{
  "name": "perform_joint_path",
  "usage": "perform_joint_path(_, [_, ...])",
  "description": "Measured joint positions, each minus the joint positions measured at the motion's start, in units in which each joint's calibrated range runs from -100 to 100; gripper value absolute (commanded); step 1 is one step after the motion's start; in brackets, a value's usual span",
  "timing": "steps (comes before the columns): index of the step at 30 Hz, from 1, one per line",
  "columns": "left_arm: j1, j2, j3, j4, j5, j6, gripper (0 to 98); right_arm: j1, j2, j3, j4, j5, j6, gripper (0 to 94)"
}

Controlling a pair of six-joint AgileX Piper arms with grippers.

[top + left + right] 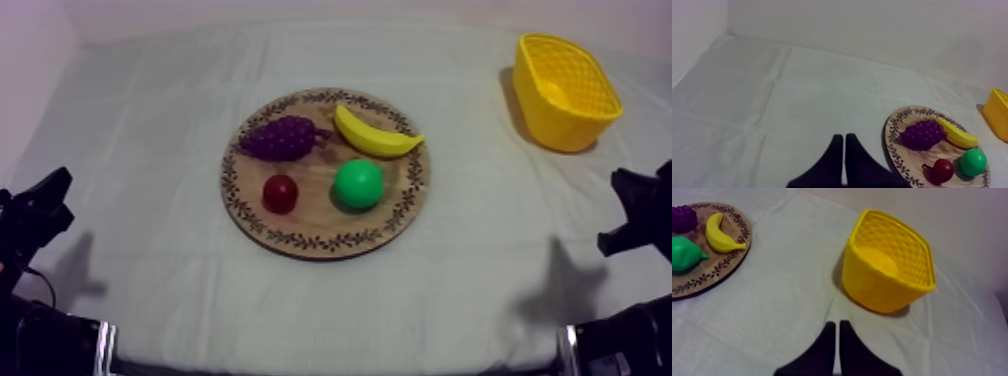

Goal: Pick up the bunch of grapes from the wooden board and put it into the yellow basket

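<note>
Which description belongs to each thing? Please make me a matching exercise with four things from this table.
Things:
1. bunch of grapes
2. banana
3. pear
4. yellow basket

Descriptions:
A. green, on the wooden board
B. on the cloth, off the board
C. purple, on the board
D. yellow, on the board

Pairs: 1-C, 2-D, 3-A, 4-B.

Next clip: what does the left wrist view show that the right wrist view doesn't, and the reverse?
Left wrist view, not the right: the small red fruit on the wooden board, and the left gripper, fingers together, beside the board. Right wrist view, not the left: the yellow basket whole, its inside in sight, and the right gripper, fingers together, in front of it. Both: the board, the bunch of grapes, the banana and the pear on it, and the basket, of which the left wrist view catches just one edge.
</note>
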State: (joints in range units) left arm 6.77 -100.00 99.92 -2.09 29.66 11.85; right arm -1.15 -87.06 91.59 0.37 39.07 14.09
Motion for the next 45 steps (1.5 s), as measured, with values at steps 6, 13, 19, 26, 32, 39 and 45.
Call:
perform_joint_path(6, [0.0,0.0,0.0,0.0,0.0,0.0,0.1,-3.11,11.12,-12.41,1.21,4.09,0.3,0.5])
perform_joint_path(13, [0.0,0.0,0.0,0.0,0.0,0.0,0.1,-7.82,25.9,-30.83,2.53,12.35,0.26,0.5])
perform_joint_path(19, [0.0,0.0,0.0,0.0,0.0,0.0,0.1,-12.36,38.65,-46.88,3.18,18.46,0.47,0.5])
perform_joint_path(26, [0.0,0.0,0.0,0.0,0.0,0.0,0.1,-16.1,50.53,-61.26,4.45,22.54,0.79,0.5])
perform_joint_path(32, [0.0,0.0,0.0,0.0,0.0,0.0,0.1,-18.46,57.97,-68.91,5.51,24.98,1.09,0.5])
perform_joint_path(39, [0.0,0.0,0.0,0.0,0.0,0.0,0.1,-21.07,65.51,-75.78,5.78,28.53,2.42,0.5])
perform_joint_path(45, [0.0,0.0,0.0,0.0,0.0,0.0,0.1,-22.84,72.33,-81.79,5.78,30.73,3.37,0.5])
